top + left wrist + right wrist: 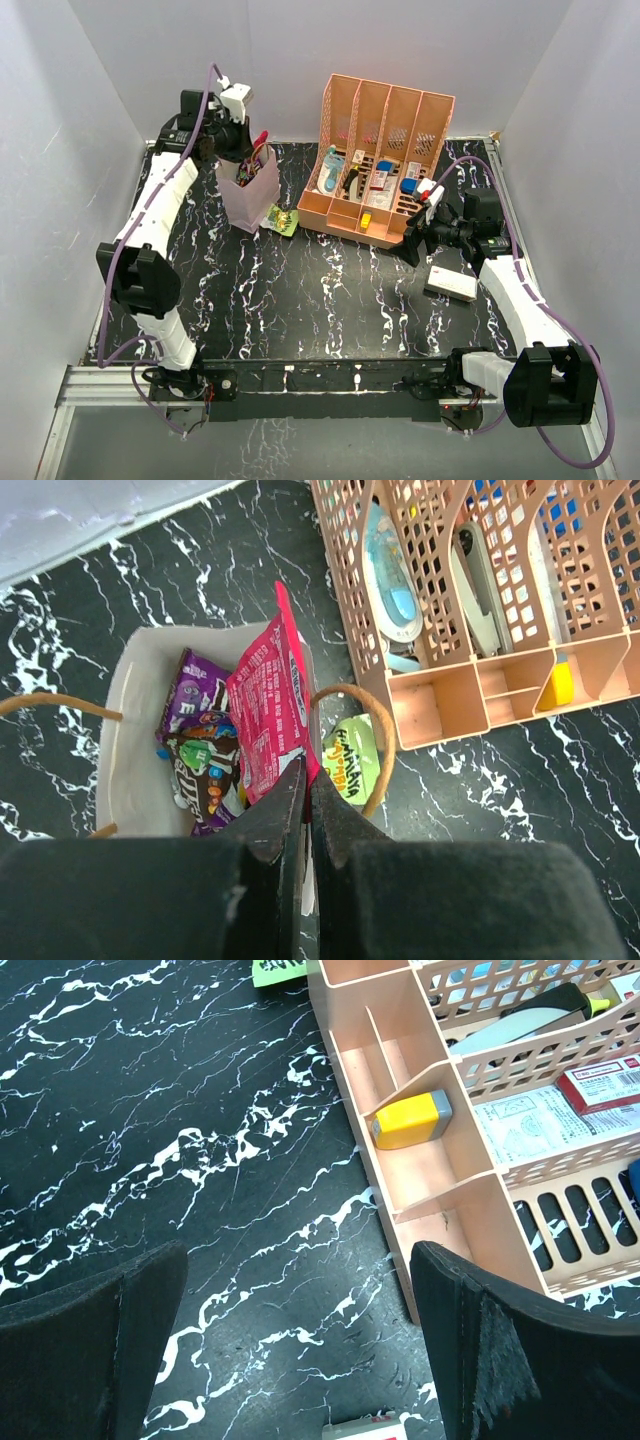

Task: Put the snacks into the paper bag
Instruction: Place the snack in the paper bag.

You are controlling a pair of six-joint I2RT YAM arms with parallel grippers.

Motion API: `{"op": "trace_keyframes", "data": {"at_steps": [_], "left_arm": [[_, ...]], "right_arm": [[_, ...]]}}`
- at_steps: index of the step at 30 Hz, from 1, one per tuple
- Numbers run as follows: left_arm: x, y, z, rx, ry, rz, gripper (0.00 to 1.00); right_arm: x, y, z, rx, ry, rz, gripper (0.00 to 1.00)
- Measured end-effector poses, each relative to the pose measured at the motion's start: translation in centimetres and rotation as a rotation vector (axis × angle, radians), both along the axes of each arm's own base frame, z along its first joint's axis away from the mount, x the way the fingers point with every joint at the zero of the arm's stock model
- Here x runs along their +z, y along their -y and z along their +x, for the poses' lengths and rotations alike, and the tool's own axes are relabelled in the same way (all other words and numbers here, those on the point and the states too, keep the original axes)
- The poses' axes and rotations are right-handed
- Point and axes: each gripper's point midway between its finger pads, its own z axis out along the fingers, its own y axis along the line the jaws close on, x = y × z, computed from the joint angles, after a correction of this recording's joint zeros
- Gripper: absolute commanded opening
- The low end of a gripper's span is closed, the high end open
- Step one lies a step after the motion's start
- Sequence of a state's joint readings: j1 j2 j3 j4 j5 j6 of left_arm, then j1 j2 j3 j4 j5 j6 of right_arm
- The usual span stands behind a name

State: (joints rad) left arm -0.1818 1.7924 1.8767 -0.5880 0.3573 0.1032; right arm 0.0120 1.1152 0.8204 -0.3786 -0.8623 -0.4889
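The paper bag (252, 200) is stood far left on the worktop (330, 300), with purple wrappers (195, 685) already inside. The pink packet (270, 710) is pinched at the bag mouth by the clenched left gripper (305, 772). The green packet (352, 760) is left outside, just beside the bag. The right gripper (300, 1345) is spread, empty.

Right pincer (300, 1265) hangs w/ jaws spread wide over black marble-look table (150, 1110), just off front corner of peach slotted rack (450, 1175). Yellow grey-capped block (410, 1120) lies tilted in a low front compartment; red box (605, 1075) in slot behind. Green packet (280, 970) at top edge, white box (365, 1430) at btm edge.
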Motion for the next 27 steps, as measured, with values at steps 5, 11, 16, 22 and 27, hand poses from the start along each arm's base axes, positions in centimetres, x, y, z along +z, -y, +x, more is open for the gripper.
{"op": "trace_keyframes", "data": {"at_steps": [5,11,16,22,27], "left_arm": [[-2.1,0.1,-0.2,0.000,-0.045,-0.003,0.00],[-3.3,0.2,0.1,-0.001,-0.068,-0.010,0.00],[-4.0,-0.1,0.3,0.008,-0.085,-0.014,0.00],[-4.7,-0.7,0.4,0.020,-0.095,0.008,0.08],[-6.7,-0.9,0.8,0.018,-0.132,0.033,0.17]], "right_arm": [[-0.1,0.0,-0.1,0.001,-0.007,0.000,0.99],[-0.1,0.0,-0.1,0.001,-0.008,0.000,0.98],[-0.1,0.0,-0.1,0.001,-0.008,-0.001,0.98],[-0.1,0.0,-0.1,0.002,-0.008,-0.001,0.99],[-0.1,0.0,-0.1,0.002,-0.008,-0.001,0.99]]}}
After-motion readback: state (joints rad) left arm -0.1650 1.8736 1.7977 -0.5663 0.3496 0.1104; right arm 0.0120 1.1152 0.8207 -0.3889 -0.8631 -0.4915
